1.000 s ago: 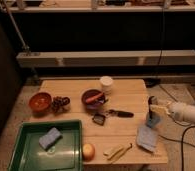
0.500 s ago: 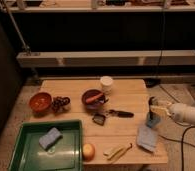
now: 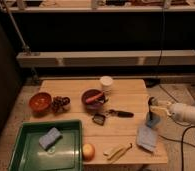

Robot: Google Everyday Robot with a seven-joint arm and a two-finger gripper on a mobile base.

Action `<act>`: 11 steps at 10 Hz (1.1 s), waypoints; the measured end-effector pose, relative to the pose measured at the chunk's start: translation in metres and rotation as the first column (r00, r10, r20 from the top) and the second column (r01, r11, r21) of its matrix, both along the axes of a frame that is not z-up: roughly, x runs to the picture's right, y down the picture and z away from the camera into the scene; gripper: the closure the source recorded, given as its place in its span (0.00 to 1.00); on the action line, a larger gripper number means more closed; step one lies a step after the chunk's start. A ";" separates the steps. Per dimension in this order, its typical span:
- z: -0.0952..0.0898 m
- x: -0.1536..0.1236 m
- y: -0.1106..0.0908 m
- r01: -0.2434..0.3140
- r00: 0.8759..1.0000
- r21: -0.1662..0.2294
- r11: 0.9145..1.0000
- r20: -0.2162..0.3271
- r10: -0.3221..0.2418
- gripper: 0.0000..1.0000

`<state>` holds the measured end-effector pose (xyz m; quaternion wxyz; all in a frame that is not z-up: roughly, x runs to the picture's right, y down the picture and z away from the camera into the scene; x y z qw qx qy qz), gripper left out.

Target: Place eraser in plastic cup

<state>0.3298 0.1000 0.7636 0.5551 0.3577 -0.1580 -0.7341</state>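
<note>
The eraser (image 3: 152,121), a small blue-grey block, sits near the right edge of the wooden table (image 3: 81,87), directly under my gripper (image 3: 152,114). The gripper reaches in from the right on a white arm (image 3: 187,114) and hangs well above the eraser. The plastic cup (image 3: 106,82), small, white and upright, stands at the table's back middle, well to the left of and behind the gripper.
A pale-blue flat sheet (image 3: 146,138) lies just in front of the eraser. Two dark red bowls (image 3: 40,101) (image 3: 93,96), a dark cluster (image 3: 60,104), a black-handled tool (image 3: 120,113), an orange fruit (image 3: 88,151) and yellowish pieces (image 3: 116,150) lie about. A green tray (image 3: 26,152) holds a blue sponge (image 3: 50,137).
</note>
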 end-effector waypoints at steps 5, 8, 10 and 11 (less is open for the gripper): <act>0.000 0.001 0.001 0.018 1.000 0.006 1.000 0.014 -0.018 0.20; -0.003 0.007 -0.002 0.004 1.000 0.021 1.000 0.001 -0.004 0.20; -0.005 0.013 -0.005 -0.021 1.000 0.029 0.999 -0.017 0.022 0.20; -0.005 0.012 -0.005 -0.020 1.000 0.028 0.999 -0.016 0.021 0.20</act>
